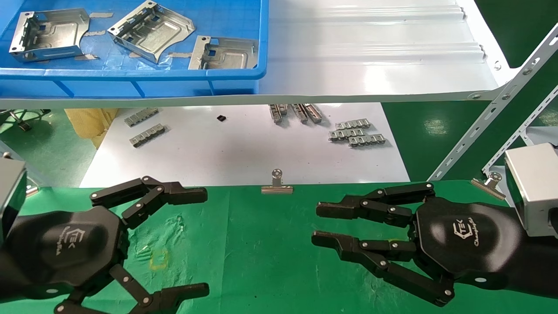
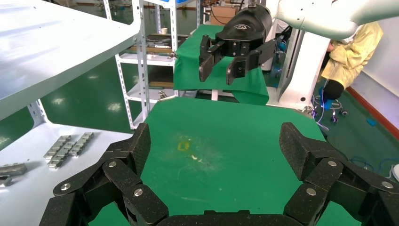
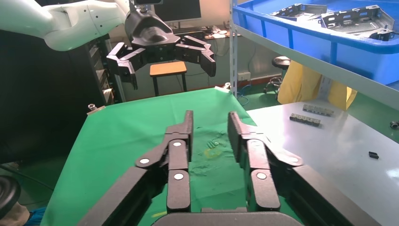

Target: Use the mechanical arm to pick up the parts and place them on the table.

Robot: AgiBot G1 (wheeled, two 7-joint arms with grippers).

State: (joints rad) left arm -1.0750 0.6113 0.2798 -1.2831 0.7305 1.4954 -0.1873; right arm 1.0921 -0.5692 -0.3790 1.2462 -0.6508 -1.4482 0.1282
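Three shiny silver parts [image 1: 49, 34], [image 1: 150, 29], [image 1: 223, 53] lie in a blue bin on the shelf at the far left; they also show in the right wrist view [image 3: 357, 19]. The green table [image 1: 261, 253] lies in front of me, with a small yellow square outline [image 1: 158, 259] on its cloth. My left gripper [image 1: 200, 242] hovers over the table's left side, wide open and empty; its own view [image 2: 216, 146] shows only cloth between the fingers. My right gripper [image 1: 319, 224] hovers over the right side, partly closed and empty, as its own view [image 3: 210, 125] shows.
The blue bin [image 1: 130, 83] sits on a white ribbed shelf [image 1: 370, 52]. Below the shelf, a white board [image 1: 244, 148] carries grey linked metal strips [image 1: 356, 133]. Binder clips [image 1: 277, 185], [image 1: 490, 183] grip the cloth's far edge. A perforated metal strut [image 1: 492, 113] slants at right.
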